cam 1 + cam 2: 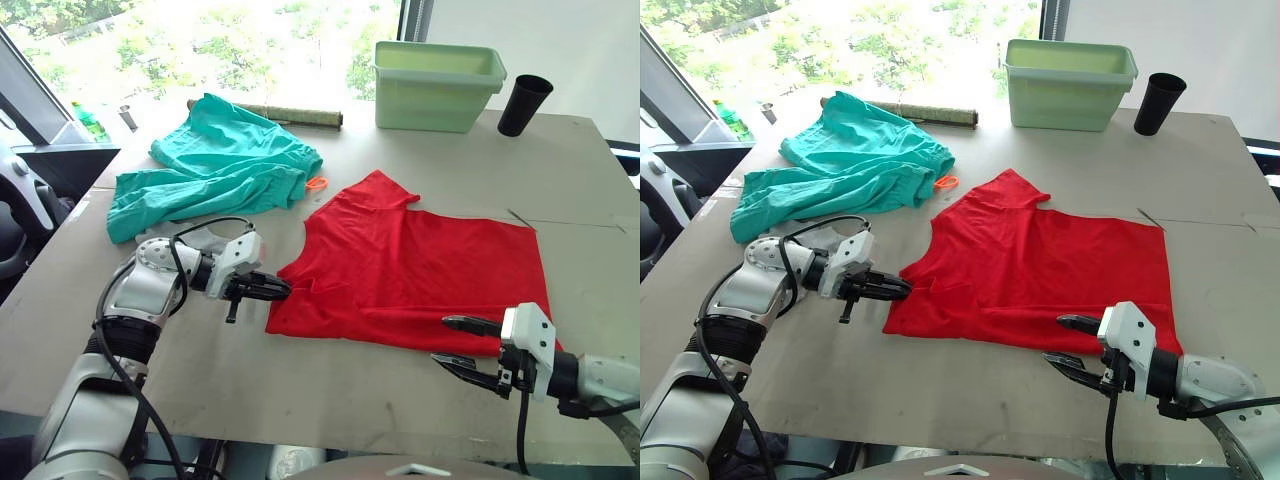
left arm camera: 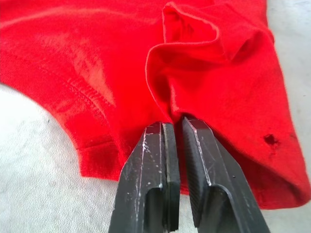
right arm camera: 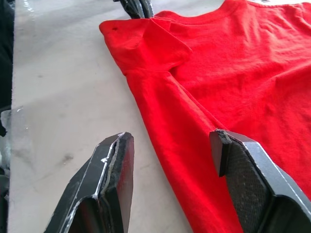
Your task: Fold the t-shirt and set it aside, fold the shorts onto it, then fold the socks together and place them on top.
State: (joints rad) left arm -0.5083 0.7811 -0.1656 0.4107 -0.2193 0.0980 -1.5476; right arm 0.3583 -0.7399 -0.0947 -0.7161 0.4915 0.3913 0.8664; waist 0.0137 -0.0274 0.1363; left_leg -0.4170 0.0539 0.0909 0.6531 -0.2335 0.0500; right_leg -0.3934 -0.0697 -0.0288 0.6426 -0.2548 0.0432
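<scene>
The t-shirt [image 1: 420, 265] lies spread on the table [image 1: 300, 390], near the middle, with a sleeve folded in at its near left corner. The left gripper [image 1: 280, 289] is at that corner, its fingers [image 2: 158, 160] pressed nearly together on a ridge of red fabric, so it has hold of the t-shirt. The right gripper [image 1: 458, 343] sits at the shirt's near edge on the right, jaws wide apart and holding nothing; one finger is over the red cloth, the other over bare table. The shorts [image 1: 215, 165] lie crumpled at the far left of the table, close beside the t-shirt, an orange loop [image 1: 316, 184] showing at their edge. Behind them lies a rolled mat [image 1: 295, 116]. A pale green bin [image 1: 437, 85] and a black cup [image 1: 524, 104] stand at the far right
</scene>
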